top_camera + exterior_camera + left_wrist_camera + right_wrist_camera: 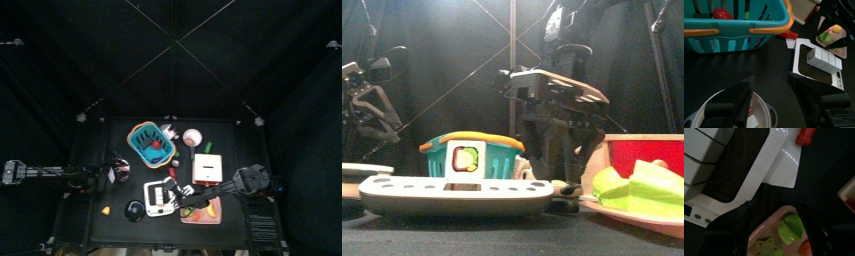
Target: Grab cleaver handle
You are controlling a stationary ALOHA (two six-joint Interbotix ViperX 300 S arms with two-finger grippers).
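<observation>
The cleaver's broad white blade (pixel 784 165) lies flat on the table against the white toy stove (pixel 724 168). In the left wrist view the cleaver handle (pixel 791 44) shows as a short red bar at the stove's corner, beside a small piece of the white blade. My right gripper (pixel 781 225) is open and holds nothing. It hovers over a pink plate (pixel 767 225), short of the blade's near edge. In the top view it sits at the table's front right (pixel 214 195). My left gripper (pixel 777 102) is open over a pale bowl (pixel 761 112) at the left.
A teal basket with an orange rim (pixel 150 143) stands at the table's middle back. A cream box (pixel 206 167) lies to its right. Green toy food (pixel 791 230) sits on the plate. Small toys lie along the front edge (pixel 134 210).
</observation>
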